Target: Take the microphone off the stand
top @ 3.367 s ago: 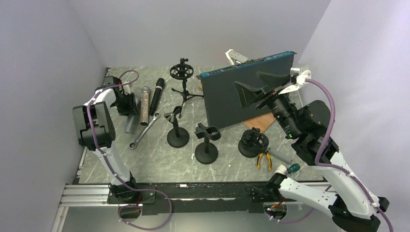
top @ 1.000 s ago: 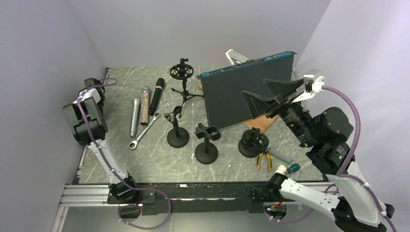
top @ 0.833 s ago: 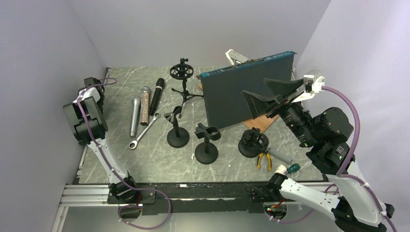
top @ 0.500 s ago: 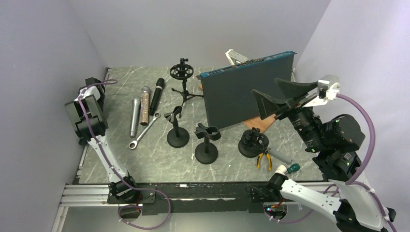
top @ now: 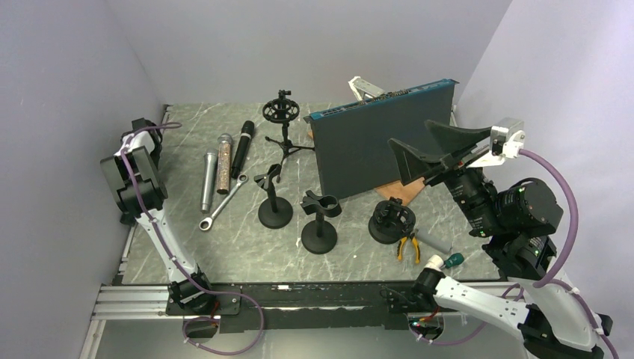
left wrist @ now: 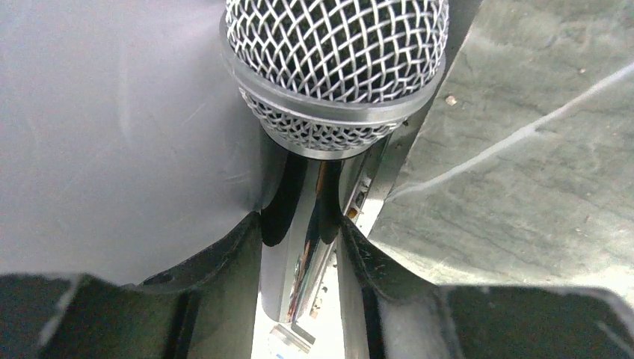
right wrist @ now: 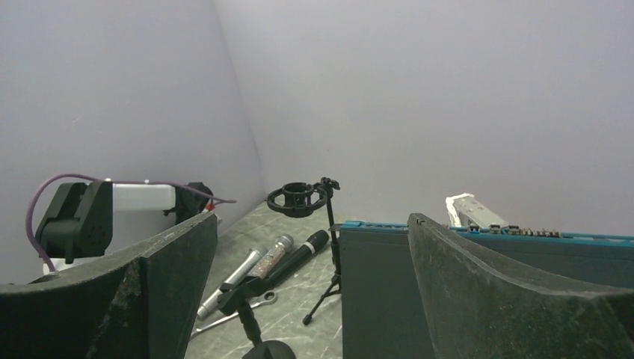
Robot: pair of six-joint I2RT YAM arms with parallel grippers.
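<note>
In the left wrist view a silver microphone's mesh head (left wrist: 336, 60) stands just beyond my left gripper (left wrist: 303, 221), whose fingers are pressed against its chrome handle. This is at the table's left edge by the wall. In the top view the left gripper (top: 142, 127) is folded back at the far left and the arm hides the held microphone. Two clip stands (top: 274, 198) (top: 320, 222) are empty mid-table. Three microphones lie on the table: silver (top: 207, 179), glittery (top: 222, 163), black (top: 241, 148). My right gripper (top: 430, 149) (right wrist: 312, 221) is wide open, empty and raised high at the right.
A dark blue-edged panel (top: 374, 142) stands upright at the back right. A tripod shock mount (top: 282, 112) is behind the stands and a round mount (top: 392, 221) is right of them. A wrench (top: 220, 206), pliers (top: 407, 245) and a green-handled screwdriver (top: 452, 260) lie on the table.
My left gripper has pulled back from beside the lying microphones to the far-left wall. My right arm has risen and shifted right, still open.
</note>
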